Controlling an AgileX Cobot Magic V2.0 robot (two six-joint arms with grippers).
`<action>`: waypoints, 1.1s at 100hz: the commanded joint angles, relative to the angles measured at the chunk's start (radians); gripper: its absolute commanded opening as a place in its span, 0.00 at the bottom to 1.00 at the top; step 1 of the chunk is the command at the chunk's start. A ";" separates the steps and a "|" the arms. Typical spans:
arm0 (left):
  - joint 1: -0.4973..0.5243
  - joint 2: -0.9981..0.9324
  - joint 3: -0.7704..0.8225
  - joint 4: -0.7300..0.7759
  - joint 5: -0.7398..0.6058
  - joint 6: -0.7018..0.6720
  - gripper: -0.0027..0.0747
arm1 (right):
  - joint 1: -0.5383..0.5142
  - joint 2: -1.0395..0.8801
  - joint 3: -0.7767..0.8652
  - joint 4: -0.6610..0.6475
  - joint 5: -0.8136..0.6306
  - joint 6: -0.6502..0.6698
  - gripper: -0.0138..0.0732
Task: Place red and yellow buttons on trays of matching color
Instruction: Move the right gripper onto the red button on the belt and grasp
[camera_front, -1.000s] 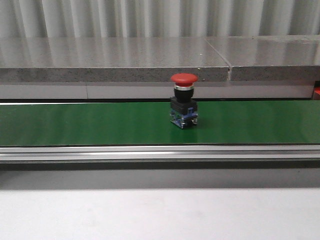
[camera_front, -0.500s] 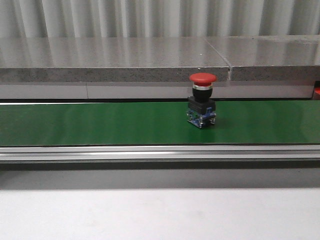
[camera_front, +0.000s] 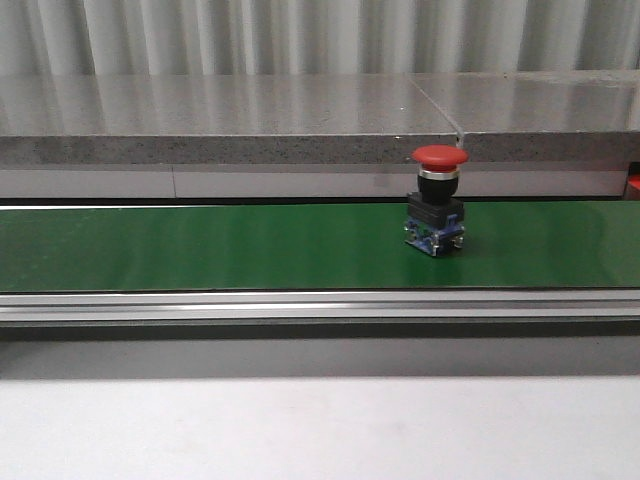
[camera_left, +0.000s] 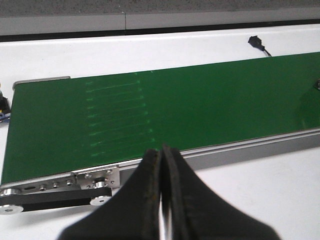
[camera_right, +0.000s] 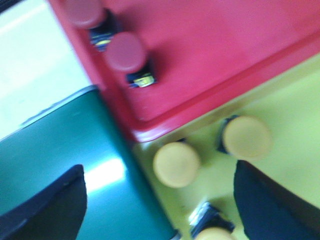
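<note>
The left end effector (camera_left: 161, 200) is seen in its wrist view with its 2 fingers pressed together and nothing between them, held above the near rail at the start of the green conveyor belt (camera_left: 165, 110). Further right, in the front view, a red button (camera_front: 437, 200) stands upright on the belt, right of centre, its mushroom cap on top and its black and blue contact block on the green surface. At the far right, the right wrist view, which is blurred, shows the right end effector (camera_right: 160, 200) spread wide and empty over the belt's end, where a red tray (camera_right: 210, 55) already carries 2 red buttons (camera_right: 125, 52) and a yellow tray (camera_right: 290, 115) just beside it carries at least 3 yellow buttons (camera_right: 176, 164).

Several risks are judged likely. The red button appears tall and narrow-based, so it could be tipped by a sideways touch or a late closing of the fingers. If the grasp is mistimed, it could be carried to the belt's end and dropped. Because the trays touch, a careless release could land it on yellow, or knock the buttons already placed.

No brand, label or writing can be read in any view
</note>
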 joint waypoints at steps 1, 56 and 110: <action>-0.009 0.000 -0.024 -0.015 -0.063 -0.002 0.01 | 0.048 -0.075 -0.023 -0.012 -0.007 -0.001 0.84; -0.009 0.000 -0.024 -0.015 -0.063 -0.002 0.01 | 0.388 -0.184 -0.023 -0.014 0.124 -0.048 0.84; -0.009 0.000 -0.024 -0.015 -0.063 -0.002 0.01 | 0.582 -0.098 -0.028 0.163 0.175 -0.346 0.84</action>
